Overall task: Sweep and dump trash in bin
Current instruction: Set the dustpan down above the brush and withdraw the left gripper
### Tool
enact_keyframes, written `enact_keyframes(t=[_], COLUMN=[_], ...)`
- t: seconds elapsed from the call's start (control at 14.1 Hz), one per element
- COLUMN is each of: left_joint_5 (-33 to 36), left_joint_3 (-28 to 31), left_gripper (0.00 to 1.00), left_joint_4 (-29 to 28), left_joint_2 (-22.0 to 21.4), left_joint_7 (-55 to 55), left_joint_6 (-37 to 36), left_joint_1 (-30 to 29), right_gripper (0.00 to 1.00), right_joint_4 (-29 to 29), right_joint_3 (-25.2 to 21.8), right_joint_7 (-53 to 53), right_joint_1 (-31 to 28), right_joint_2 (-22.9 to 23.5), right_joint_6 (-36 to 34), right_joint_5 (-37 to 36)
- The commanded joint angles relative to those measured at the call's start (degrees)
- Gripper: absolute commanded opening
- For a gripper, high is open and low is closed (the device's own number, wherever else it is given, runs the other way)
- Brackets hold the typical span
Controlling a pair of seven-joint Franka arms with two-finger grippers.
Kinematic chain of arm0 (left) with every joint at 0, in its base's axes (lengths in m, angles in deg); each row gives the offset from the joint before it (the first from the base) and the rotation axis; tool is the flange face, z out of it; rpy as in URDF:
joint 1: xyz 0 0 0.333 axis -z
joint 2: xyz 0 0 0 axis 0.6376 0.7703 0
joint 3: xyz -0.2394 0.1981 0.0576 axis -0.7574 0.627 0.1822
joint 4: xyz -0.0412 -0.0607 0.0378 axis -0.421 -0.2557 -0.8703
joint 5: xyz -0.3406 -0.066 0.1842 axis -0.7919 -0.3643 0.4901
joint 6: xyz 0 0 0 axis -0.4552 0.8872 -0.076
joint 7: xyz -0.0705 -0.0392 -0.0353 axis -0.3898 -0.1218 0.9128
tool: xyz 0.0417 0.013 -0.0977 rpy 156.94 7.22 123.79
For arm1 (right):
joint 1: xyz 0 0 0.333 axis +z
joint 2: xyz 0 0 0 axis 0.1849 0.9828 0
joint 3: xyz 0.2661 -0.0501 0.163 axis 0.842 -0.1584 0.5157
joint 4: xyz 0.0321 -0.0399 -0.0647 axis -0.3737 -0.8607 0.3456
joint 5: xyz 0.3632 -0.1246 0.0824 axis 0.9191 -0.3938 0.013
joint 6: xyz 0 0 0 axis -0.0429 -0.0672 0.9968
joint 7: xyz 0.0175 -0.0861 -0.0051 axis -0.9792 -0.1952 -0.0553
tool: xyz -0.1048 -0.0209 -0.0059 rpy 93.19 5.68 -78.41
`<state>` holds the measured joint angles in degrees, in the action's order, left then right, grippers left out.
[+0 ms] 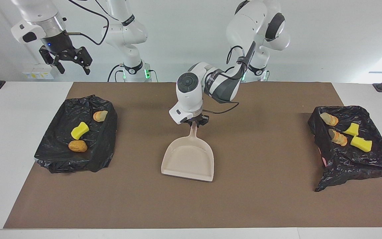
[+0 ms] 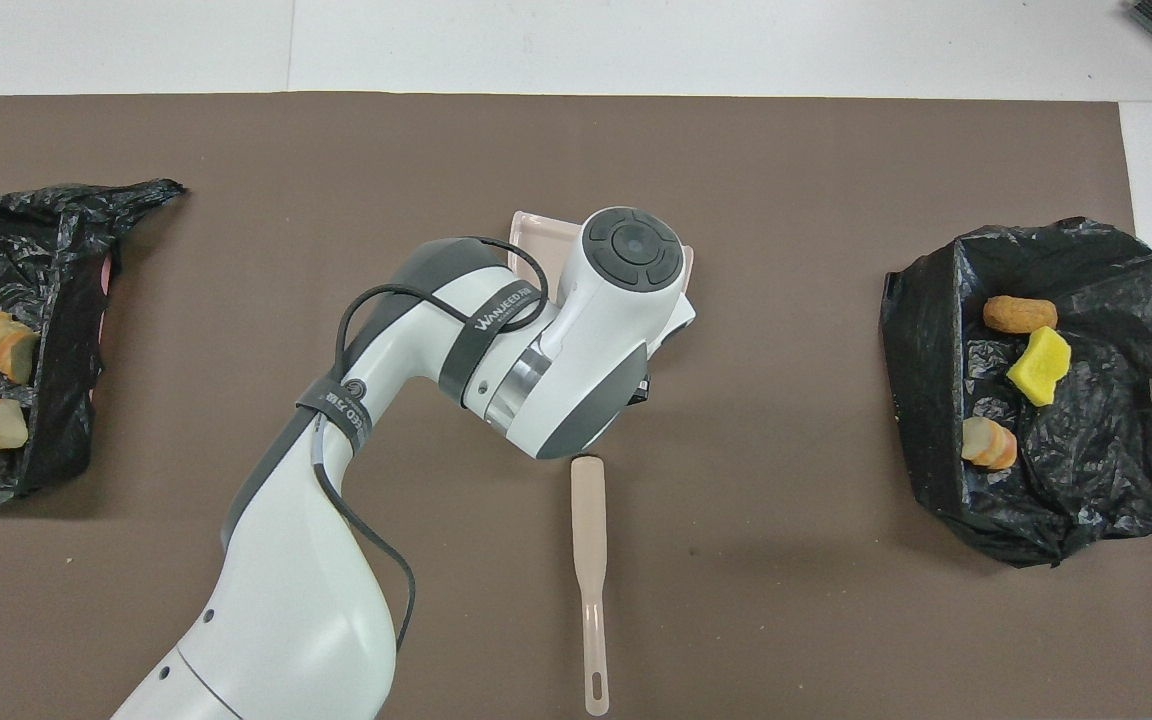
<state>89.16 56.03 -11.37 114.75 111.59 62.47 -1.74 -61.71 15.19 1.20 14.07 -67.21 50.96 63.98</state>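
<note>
My left gripper (image 1: 196,123) is shut on the handle of the beige dustpan (image 1: 188,161), which lies on the mat at mid-table. In the overhead view my left arm hides most of the dustpan (image 2: 534,232). My right gripper (image 1: 73,68) is open and empty, raised over the bag-lined bin (image 1: 106,146) at the right arm's end. That bin holds a yellow sponge (image 1: 79,130) and two tan chunks (image 1: 77,145). The bin (image 1: 347,166) at the left arm's end holds yellow sponges (image 1: 361,143) and tan chunks (image 1: 338,137). No trash shows on the mat.
A beige brush (image 2: 588,560) lies on the brown mat (image 2: 786,600), nearer to the robots than the dustpan; the left arm hides it in the facing view. Both bins (image 2: 926,400) (image 2: 61,300) stand at the mat's ends.
</note>
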Motion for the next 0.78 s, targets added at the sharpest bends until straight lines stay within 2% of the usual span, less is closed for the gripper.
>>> enact_keyframes(t=[0.0,0.43,0.71], left_joint_5=[-0.9,-0.5,-0.3], left_joint_3=[1.6,4.3,11.2], left_gripper=[1.00,1.00,1.00], left_joint_4=[-1.6,-1.7,-2.1], left_joint_2=[-1.3,-7.5,-10.9], left_joint_7=[1.5,0.7,-1.7], left_joint_6=[1.7,1.9,0.4], left_joint_1=[0.4,-8.2,-10.1], right_gripper=[1.00,1.00,1.00], right_joint_4=[0.2,0.2,0.1], right_joint_3=[0.3,0.3,0.3], right_joint_7=[-1.8,-1.5,-1.6], right_joint_1=[-0.4,-0.3,-0.3], right_joint_2=[-0.1,-0.1,-0.1], right_joint_6=[-0.6,-0.2,-0.3], right_joint_5=[-0.6,-0.6,-0.6])
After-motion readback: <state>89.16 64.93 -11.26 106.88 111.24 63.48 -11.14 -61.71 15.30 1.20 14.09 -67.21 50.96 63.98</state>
